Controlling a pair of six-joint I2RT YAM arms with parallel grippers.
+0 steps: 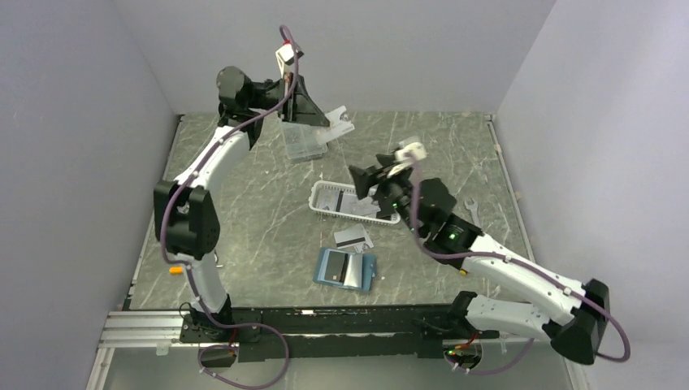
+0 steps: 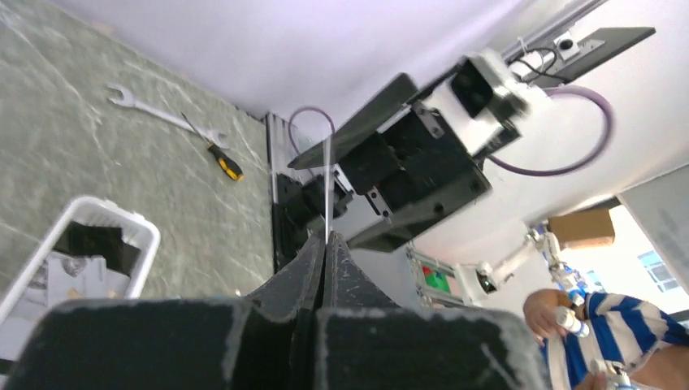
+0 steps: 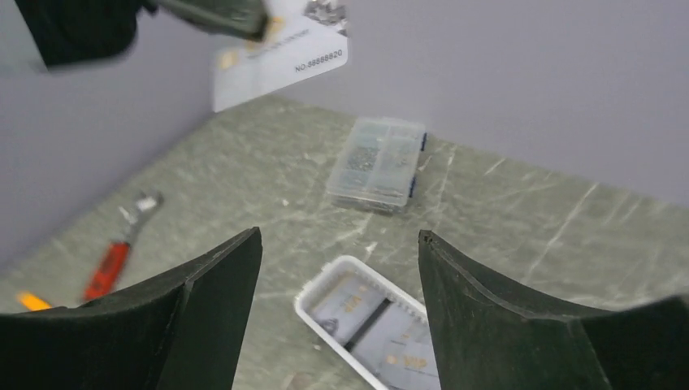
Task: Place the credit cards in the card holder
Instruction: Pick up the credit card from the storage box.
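My left gripper (image 1: 325,120) is raised high at the back, shut on a pale credit card (image 1: 340,123). In the left wrist view the card (image 2: 327,187) shows edge-on between the closed fingers (image 2: 313,260). The right wrist view shows it at the top (image 3: 280,57). My right gripper (image 1: 367,180) is open and empty above the white basket (image 1: 318,203), which holds pale grey cards (image 3: 366,305). The teal card holder (image 1: 345,269) lies open near the front. Loose cards (image 1: 351,238) lie just behind it.
A clear compartment box (image 1: 305,145) sits at the back, below the left gripper. A wrench (image 1: 471,213) lies at the right. A red-handled tool (image 3: 110,264) and an orange-tipped tool (image 1: 175,268) lie at the left edge.
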